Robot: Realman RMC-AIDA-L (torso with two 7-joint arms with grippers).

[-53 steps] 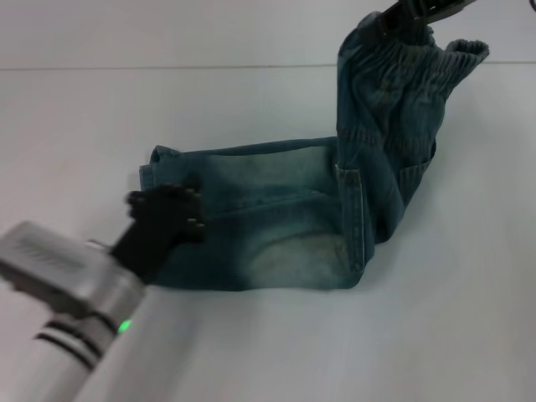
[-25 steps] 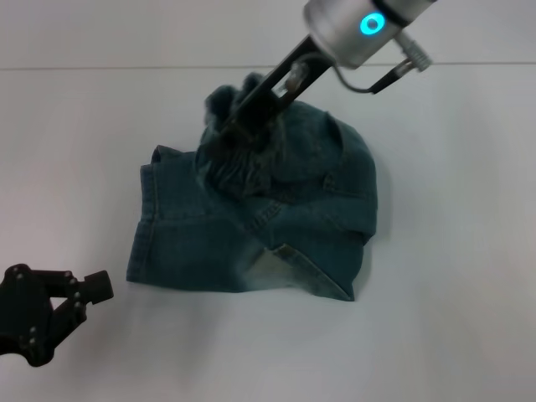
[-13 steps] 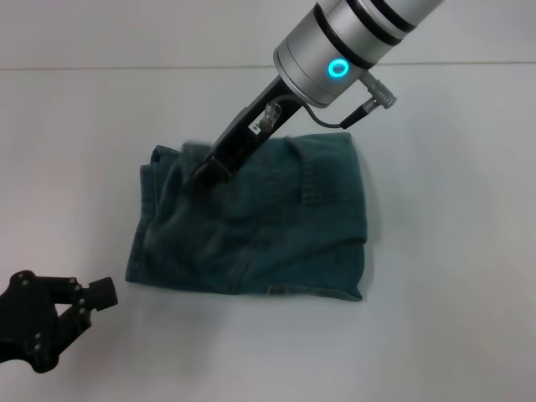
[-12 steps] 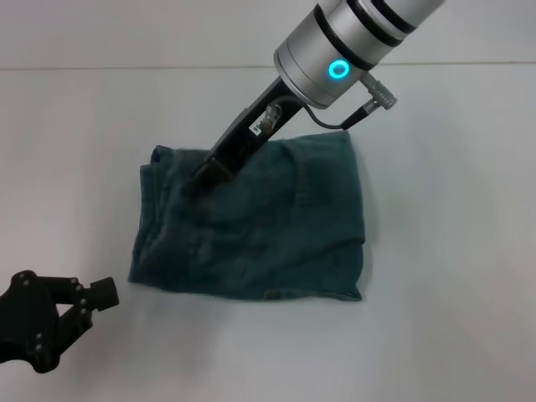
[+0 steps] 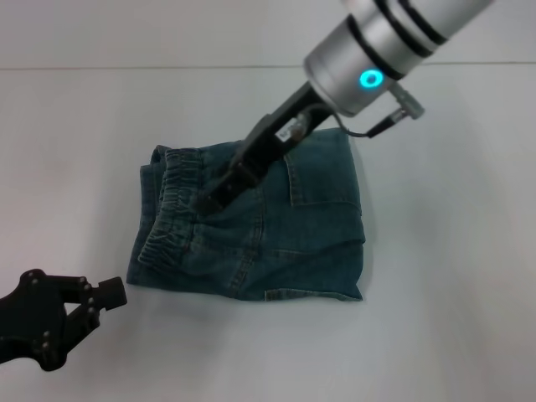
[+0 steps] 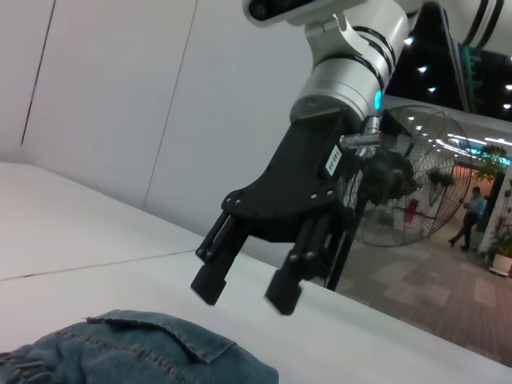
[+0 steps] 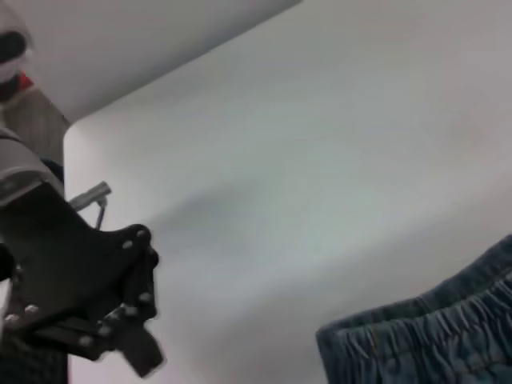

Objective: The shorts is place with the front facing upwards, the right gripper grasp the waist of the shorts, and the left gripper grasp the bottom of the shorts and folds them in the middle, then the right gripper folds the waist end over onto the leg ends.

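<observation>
The blue denim shorts (image 5: pixel 285 234) lie folded flat on the white table, with the elastic waist (image 5: pixel 172 209) resting on the leg ends at the left. My right gripper (image 5: pixel 211 199) hovers above the cloth beside the waistband. The left wrist view shows this right gripper (image 6: pixel 244 296) open and empty, above an edge of the shorts (image 6: pixel 144 352). My left gripper (image 5: pixel 88 322) sits shut near the table's front left, apart from the shorts. The right wrist view catches that left gripper (image 7: pixel 144 308) and the waistband (image 7: pixel 432 344).
The white table (image 5: pixel 452 318) runs back to a pale wall. Bare table surface lies on every side of the shorts. Through the left wrist view a large fan (image 6: pixel 408 184) stands in a hall behind the table.
The right gripper carried the waist end leftward over onto the leg ends, let it go and lifted slightly. The left gripper drew back from the leg ends to the front left.
</observation>
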